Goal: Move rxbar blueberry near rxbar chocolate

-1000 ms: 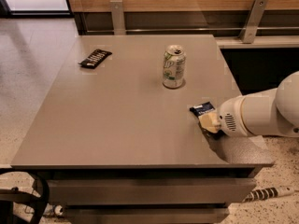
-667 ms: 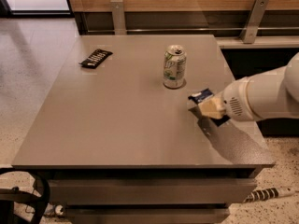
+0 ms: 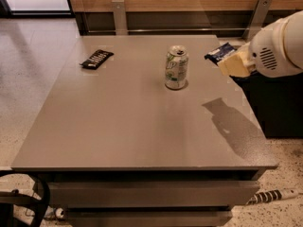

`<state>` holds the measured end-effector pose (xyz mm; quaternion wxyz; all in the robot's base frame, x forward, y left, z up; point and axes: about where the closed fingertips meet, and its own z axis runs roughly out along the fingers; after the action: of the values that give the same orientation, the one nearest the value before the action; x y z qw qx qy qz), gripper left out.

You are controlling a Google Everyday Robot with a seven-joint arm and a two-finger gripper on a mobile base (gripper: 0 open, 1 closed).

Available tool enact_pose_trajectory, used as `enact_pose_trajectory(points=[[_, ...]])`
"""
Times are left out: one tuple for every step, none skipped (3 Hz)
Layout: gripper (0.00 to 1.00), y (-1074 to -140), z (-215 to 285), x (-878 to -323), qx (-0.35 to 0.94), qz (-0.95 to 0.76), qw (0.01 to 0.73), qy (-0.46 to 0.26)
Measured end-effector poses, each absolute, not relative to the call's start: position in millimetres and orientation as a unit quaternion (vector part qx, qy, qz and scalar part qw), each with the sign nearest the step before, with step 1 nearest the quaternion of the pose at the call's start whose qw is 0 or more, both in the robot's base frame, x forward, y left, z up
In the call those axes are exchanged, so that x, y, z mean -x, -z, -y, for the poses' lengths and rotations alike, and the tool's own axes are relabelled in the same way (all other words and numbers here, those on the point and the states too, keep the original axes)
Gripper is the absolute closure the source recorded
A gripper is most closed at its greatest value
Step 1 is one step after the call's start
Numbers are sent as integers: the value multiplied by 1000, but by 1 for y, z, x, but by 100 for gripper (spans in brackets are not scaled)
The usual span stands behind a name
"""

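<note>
Above the table's right edge, the gripper hangs in the air, its jaws pinching the middle of the blue bar, which sticks out leftward, clear of the tabletop. Near the far left corner lies the black bar, well apart. 1 can stands upright between them.

1. rxbar blueberry — dark blue wrapper, clamped in the pincer, held tilted above the desk at its 2 o'clock edge.
2. rxbar chocolate — black wrapper with white text, lying flat and angled at 10 o'clock.
</note>
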<state>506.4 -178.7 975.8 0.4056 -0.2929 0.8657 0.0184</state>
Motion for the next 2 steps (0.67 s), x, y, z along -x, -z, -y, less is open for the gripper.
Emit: enact_pose_trajectory(points=[[100,-1004,168,-511,317,-845,431,-15],[100,-1024,143,-518,348,-815,463,-31]])
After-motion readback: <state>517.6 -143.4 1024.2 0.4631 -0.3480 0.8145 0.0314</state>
